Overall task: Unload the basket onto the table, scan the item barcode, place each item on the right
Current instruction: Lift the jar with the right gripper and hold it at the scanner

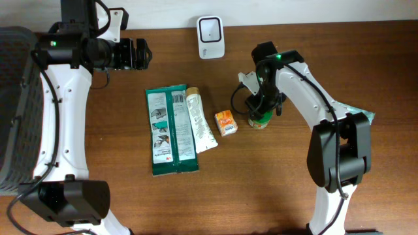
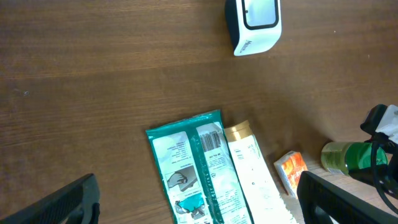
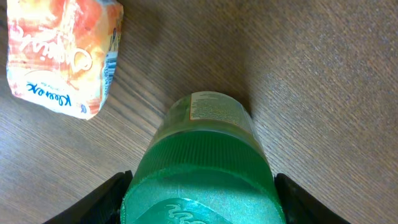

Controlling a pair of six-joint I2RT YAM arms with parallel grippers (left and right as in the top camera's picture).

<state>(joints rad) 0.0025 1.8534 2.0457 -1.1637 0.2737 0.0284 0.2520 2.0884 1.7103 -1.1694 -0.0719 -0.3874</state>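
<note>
A green-lidded jar (image 1: 260, 119) (image 3: 205, 162) stands upright on the wooden table right of centre. My right gripper (image 1: 260, 111) (image 3: 199, 200) is straight above it, both fingers closing around the lid. The jar also shows at the right edge of the left wrist view (image 2: 348, 157). The white barcode scanner (image 1: 210, 36) (image 2: 254, 25) stands at the back edge. My left gripper (image 1: 140, 54) (image 2: 199, 199) hangs wide open and empty at the back left, high over the table.
A teal flat packet (image 1: 168, 130) (image 2: 193, 168), a white tube (image 1: 199, 121) (image 2: 252, 174) and a small orange box (image 1: 226, 123) (image 3: 62, 53) lie side by side mid-table. A dark basket (image 1: 13, 104) stands at the left edge. A teal wrapper (image 1: 366, 116) peeks out by the right arm.
</note>
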